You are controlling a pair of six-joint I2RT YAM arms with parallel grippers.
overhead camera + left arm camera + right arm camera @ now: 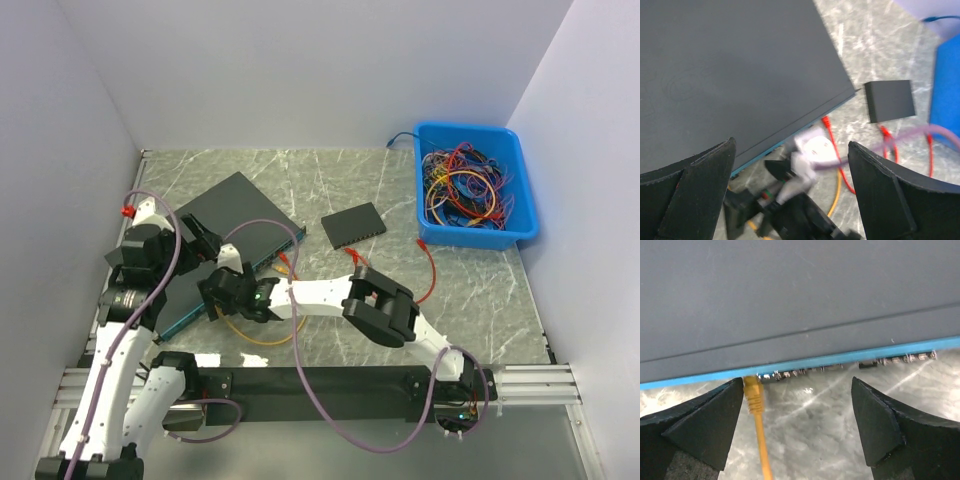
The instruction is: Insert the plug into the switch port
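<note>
The switch [240, 215] is a flat dark box with a blue front edge, lying at the left of the table. In the right wrist view its port row [840, 367] runs under the blue edge, and the yellow plug [752, 392] sits in a port at the left end, its cable [761, 450] trailing toward me. My right gripper [797, 400] stands open in front of the ports, its left finger [705, 425] right beside the plug, gripping nothing. My left gripper [791, 150] hangs open over the switch's top [730, 70], holding nothing, with the right arm's wrist blurred below it.
A small black box [353, 224] lies at the table's middle. A blue bin [470, 190] full of coloured cables stands at the back right. A red cable [430, 270] lies right of centre, and the yellow cable loops [262, 340] near the front edge.
</note>
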